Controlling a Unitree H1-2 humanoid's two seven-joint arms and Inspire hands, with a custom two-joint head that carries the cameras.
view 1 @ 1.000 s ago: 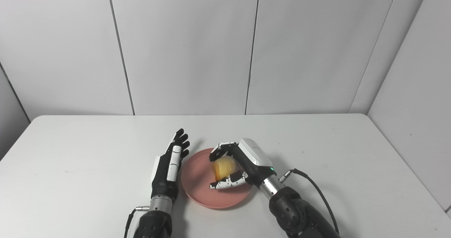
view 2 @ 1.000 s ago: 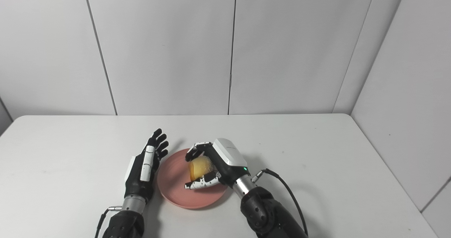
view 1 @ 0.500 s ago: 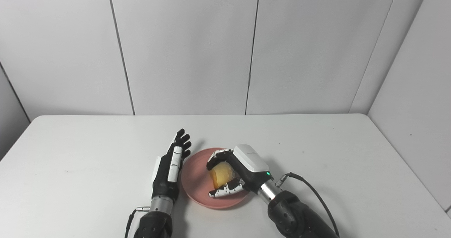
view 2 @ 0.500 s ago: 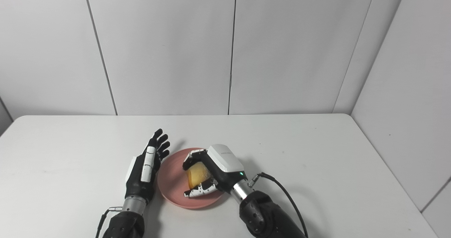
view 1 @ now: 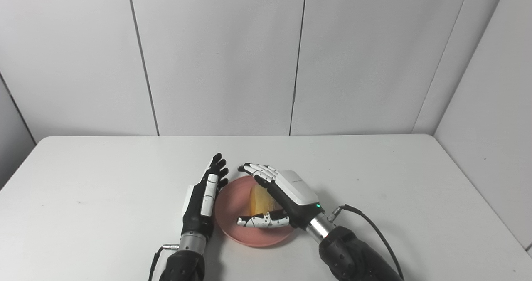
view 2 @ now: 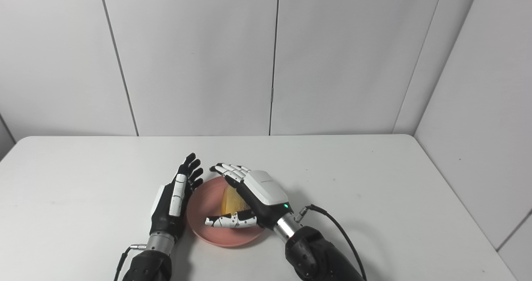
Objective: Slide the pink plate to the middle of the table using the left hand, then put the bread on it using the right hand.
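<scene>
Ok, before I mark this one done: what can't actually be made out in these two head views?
- Right side of the bread: covered by the right robot hand in both views.
- Whether the left robot hand touches the pink plate: its edge-on palm hides the plate's left rim.
- Both forearms: cut off by the bottom edge.

Both head cameras look forward and down from above the near edge of the white table [view 1: 104, 198], side by side with the right eye's picture shifted slightly, each taking in most of the tabletop, the grey panelled wall [view 2: 199, 56] behind, and both forearms rising from the bottom edge.
</scene>
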